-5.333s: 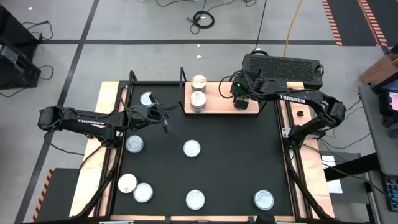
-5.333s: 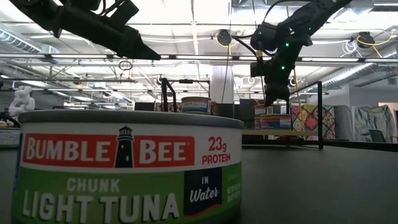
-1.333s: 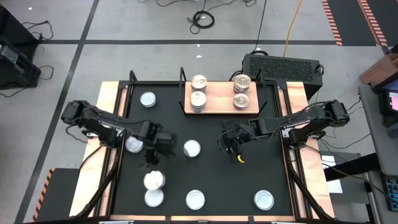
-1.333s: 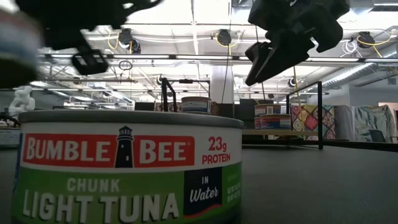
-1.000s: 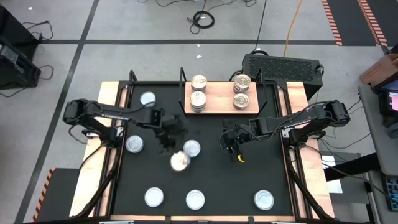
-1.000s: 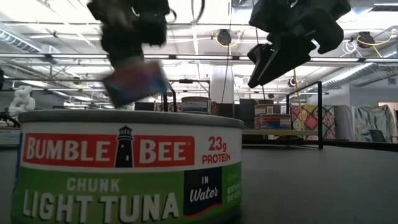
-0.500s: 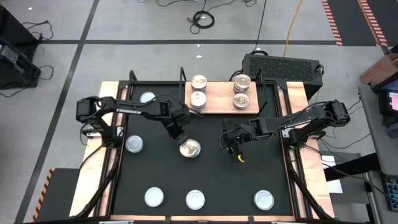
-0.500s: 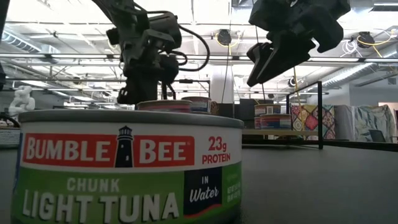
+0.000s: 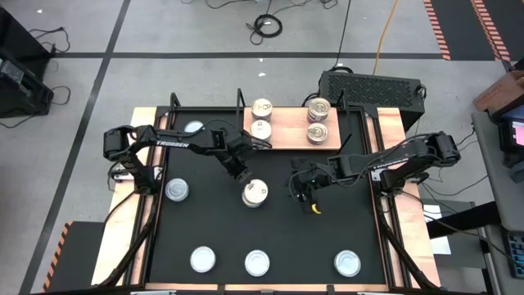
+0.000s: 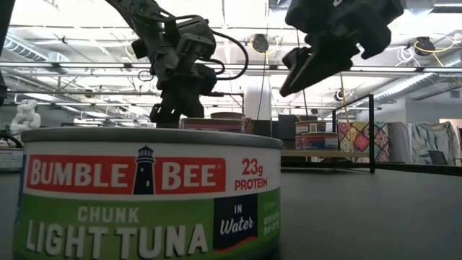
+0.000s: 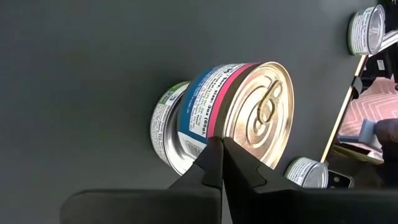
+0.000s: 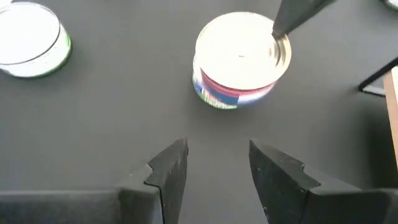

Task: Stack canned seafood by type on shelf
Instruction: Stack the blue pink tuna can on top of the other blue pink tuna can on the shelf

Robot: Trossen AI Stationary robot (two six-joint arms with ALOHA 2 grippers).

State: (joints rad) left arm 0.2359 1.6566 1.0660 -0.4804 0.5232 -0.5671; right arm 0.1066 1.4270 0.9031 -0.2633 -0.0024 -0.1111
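Sitting near the middle of the black mat (image 9: 327, 238): a two-tin stack (image 9: 255, 193), a pink-and-blue labelled tin with a gold pull-tab top (image 11: 249, 115) resting on a green-labelled tin (image 11: 166, 127). Reaching in from the left edge of the worktop toward that stack: the left gripper (image 9: 240, 172), fingers pressed together with nothing between them, tips just beside the upper tin's rim on the side toward the left edge; cannot tell whether touching. Hovering above the mat to the right of the stack, a little apart from it: the right gripper (image 9: 301, 188), fingers (image 12: 166, 167) spread apart and empty, pointing toward the stack.

Standing along the far edge of the mat, near its middle: the wooden shelf (image 9: 288, 131) with thin black posts. Sitting on the shelf: tins in two groups, some stacked, two cream tops (image 9: 261, 119) at its left end and two brass tops (image 9: 318, 120) toward its right end.

Lying singly on the mat: one pale tin (image 9: 194, 128) near the far left corner, one (image 9: 177, 190) by the left edge, three along the near edge (image 9: 203, 260) (image 9: 257, 262) (image 9: 347, 263). Filling the low view close up: a green-labelled tuna tin (image 10: 148, 191).
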